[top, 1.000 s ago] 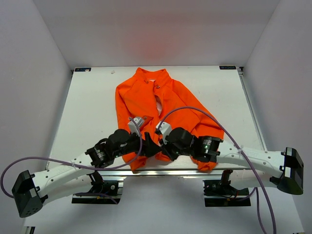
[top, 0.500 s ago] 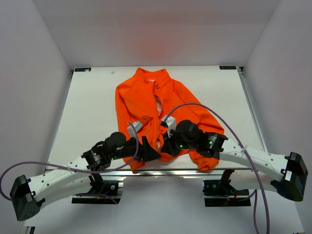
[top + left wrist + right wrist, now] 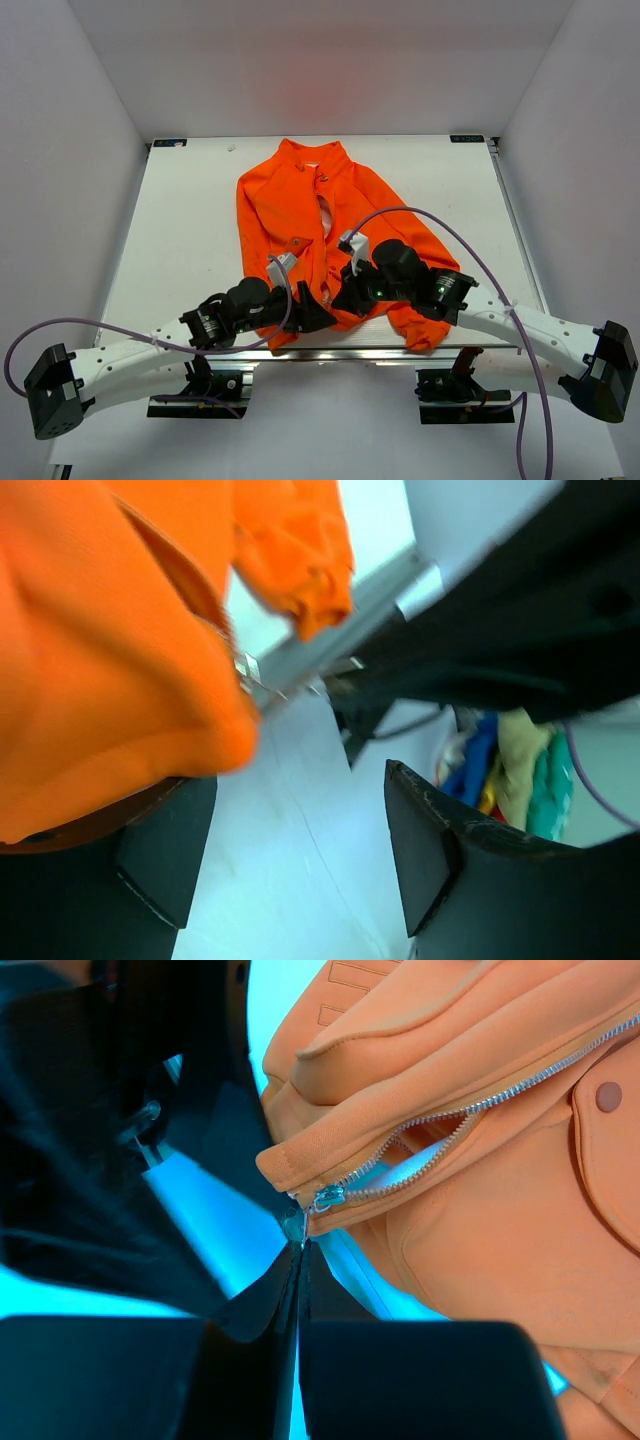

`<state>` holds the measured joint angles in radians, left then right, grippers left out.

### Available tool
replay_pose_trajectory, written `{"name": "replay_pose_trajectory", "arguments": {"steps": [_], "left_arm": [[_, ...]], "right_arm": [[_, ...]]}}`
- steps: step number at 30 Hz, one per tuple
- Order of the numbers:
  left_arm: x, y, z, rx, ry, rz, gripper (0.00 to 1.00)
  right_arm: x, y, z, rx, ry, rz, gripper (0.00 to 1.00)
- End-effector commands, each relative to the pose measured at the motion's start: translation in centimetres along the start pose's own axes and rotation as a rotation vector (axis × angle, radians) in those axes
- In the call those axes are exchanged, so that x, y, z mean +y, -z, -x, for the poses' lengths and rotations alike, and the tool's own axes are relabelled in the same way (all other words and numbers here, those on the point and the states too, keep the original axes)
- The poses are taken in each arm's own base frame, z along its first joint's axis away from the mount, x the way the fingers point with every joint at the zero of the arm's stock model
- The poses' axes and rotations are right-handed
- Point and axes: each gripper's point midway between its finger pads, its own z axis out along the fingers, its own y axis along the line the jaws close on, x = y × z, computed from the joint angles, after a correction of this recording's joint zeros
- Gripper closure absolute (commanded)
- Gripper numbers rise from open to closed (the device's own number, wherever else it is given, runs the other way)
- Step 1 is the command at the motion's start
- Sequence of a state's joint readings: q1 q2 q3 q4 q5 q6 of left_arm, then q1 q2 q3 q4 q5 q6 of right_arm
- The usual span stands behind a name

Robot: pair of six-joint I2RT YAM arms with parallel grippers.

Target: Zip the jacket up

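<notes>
Jacket (image 3: 290, 200) hem at near tbl (image 3: 180, 220) edge.

White table (image 3: 180, 230), walled in.
You see plain grey walls (image 3: 60, 150) left, right and behind it.

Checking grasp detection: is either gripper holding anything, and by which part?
Right gripper pinches the jacket by its zipper pull, at the bottom hem. Left gripper is open and holds nothing; the jacket only lies against one finger.

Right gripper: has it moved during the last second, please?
Yes, the right gripper shifted slightly right and away from the table's near rail.
</notes>
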<state>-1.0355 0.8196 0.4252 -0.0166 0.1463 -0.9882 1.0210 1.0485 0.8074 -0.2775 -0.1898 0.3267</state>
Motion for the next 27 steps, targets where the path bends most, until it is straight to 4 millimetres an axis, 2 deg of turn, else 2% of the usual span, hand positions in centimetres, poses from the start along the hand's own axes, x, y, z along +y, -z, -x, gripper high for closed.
{"name": "replay_pose_trajectory", "arguments": {"steps": [1, 6, 8, 9, 14, 21, 27], "left_arm": [[-0.7, -0.7, 3.0, -0.132, 0.015, 0.029, 0.24], [0.1, -0.3, 4.7, -0.245, 0.057, 0.052, 0.31], [-0.3, 0.3, 5.5, -0.301, 0.080, 0.021, 0.31], [0.2, 0.3, 5.3, -0.309, 0.084, 0.022, 0.31], [0.2, 0.1, 5.7, -0.335, 0.105, 0.012, 0.35], [0.3, -0.3, 6.1, -0.350, 0.116, 0.023, 0.50], [0.6, -0.4, 6.1, -0.354, 0.117, 0.032, 0.73]], "right_arm": [[1.1, 0.5, 1.2, -0.047, 0.000, 0.054, 1.00], [0.7, 0.9, 1.3, -0.063, -0.012, 0.038, 1.00], [0.6, 0.9, 1.3, -0.063, -0.016, 0.040, 1.00], [0.6, 0.8, 1.1, -0.059, -0.017, 0.042, 1.00], [0.6, 0.7, 1.1, -0.058, -0.017, 0.045, 1.00], [0.6, 0.6, 1.1, -0.059, -0.015, 0.050, 1.00], [0.3, 0.3, 1.2, -0.061, -0.011, 0.040, 1.00]]}}
